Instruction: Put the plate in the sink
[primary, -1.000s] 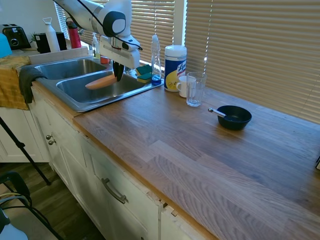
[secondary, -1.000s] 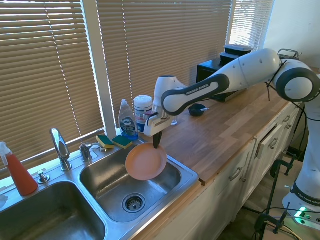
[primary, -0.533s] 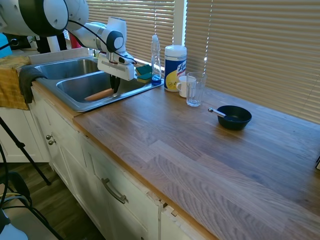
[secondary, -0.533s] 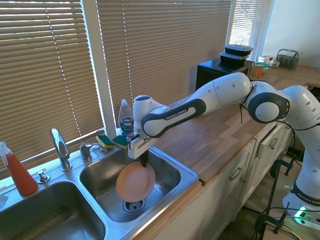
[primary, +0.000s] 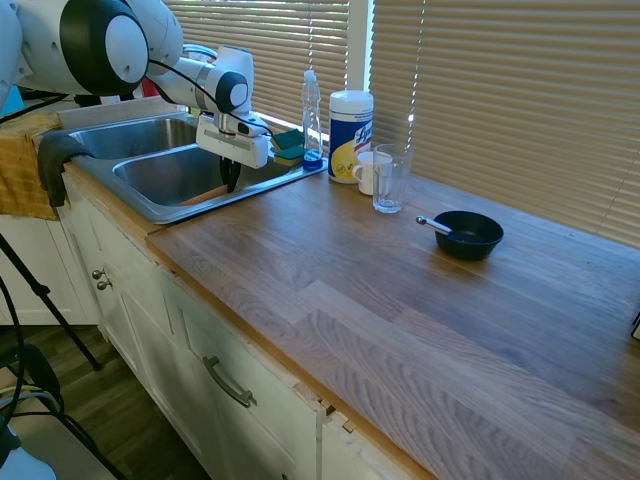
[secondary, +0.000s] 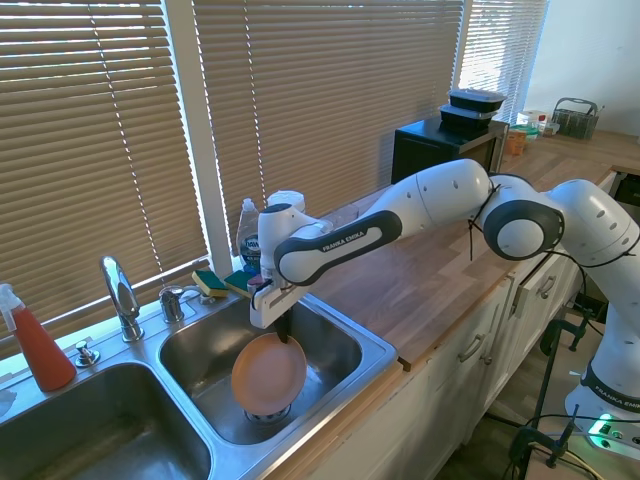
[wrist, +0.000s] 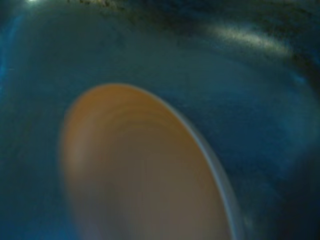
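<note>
I read the gripper (secondary: 282, 336) as clamped on the rim of the plate (secondary: 268, 374), fingers pinching its upper edge. The plate hangs tilted, low inside the near-counter basin of the sink (secondary: 372, 352), its lower edge over the drain; I cannot tell whether it touches the basin floor. From the first exterior view only a sliver of the plate (primary: 212, 190) shows above the sink's front lip (primary: 180, 212). The wrist view gives a blurred orange disc (wrist: 145, 175) against dark steel.

The other basin (secondary: 110, 440) holds nothing I can see. A black bowl (primary: 468, 234) sits well apart on the wooden counter (primary: 400, 330) with a spoon (primary: 434, 224) resting in it. A clear glass (primary: 391, 178) and a white mug (primary: 370, 171) stand beside a wipes canister (primary: 350, 134).

Sponges (secondary: 226, 283) and a dish soap bottle (secondary: 250, 240) line the back ledge, close behind the wrist. The faucet (secondary: 120, 293) stands at the divider, off to the side of the plate. The counter's front edge stays open.
</note>
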